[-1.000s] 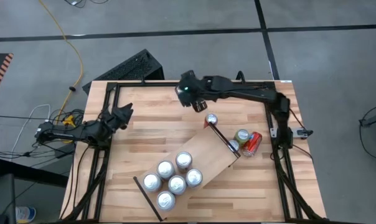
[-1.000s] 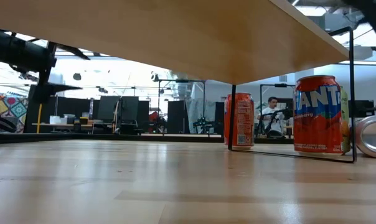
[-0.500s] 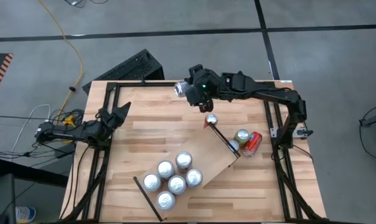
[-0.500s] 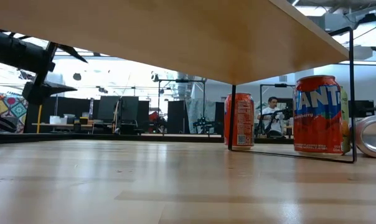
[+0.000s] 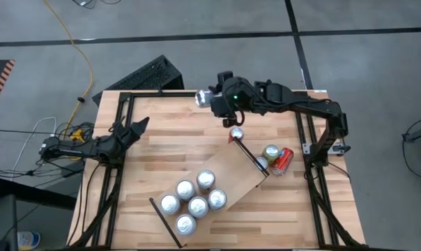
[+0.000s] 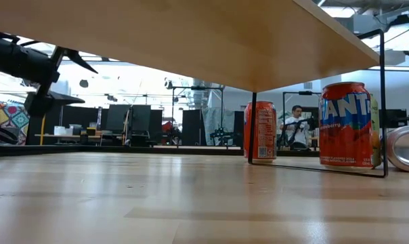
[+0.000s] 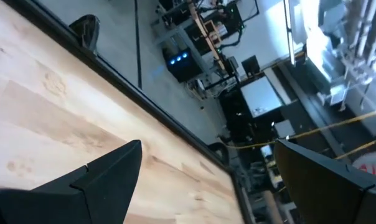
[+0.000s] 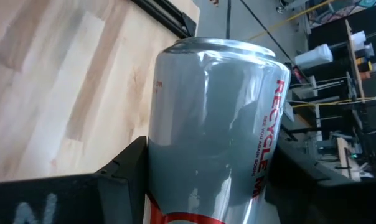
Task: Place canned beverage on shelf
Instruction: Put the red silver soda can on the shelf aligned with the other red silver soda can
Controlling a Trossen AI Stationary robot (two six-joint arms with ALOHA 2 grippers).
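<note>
Overhead, the right gripper (image 5: 214, 100) pinches a silver can (image 5: 203, 99) above the far edge of the tabletop (image 5: 162, 150), lifted clear, presumably for carrying to the shelf (image 5: 228, 171). Six cans (image 5: 194, 197) already crowd the shelf's near end, so its far half is the free spot. The left gripper (image 5: 137, 127) waits at the table's left side, fingers spread.

At table height, the shelf's underside (image 6: 191, 37) spans the top, while an orange can (image 6: 347, 125) and another (image 6: 261, 131) stand on the table under and beyond its raised edge.

Past the left wrist, bare tabletop and the room beyond show.

Past the right wrist, the silver can (image 8: 216, 130) sits snug between the fingers (image 8: 122, 168), gripped mid-body, probably to stay steady.
</note>
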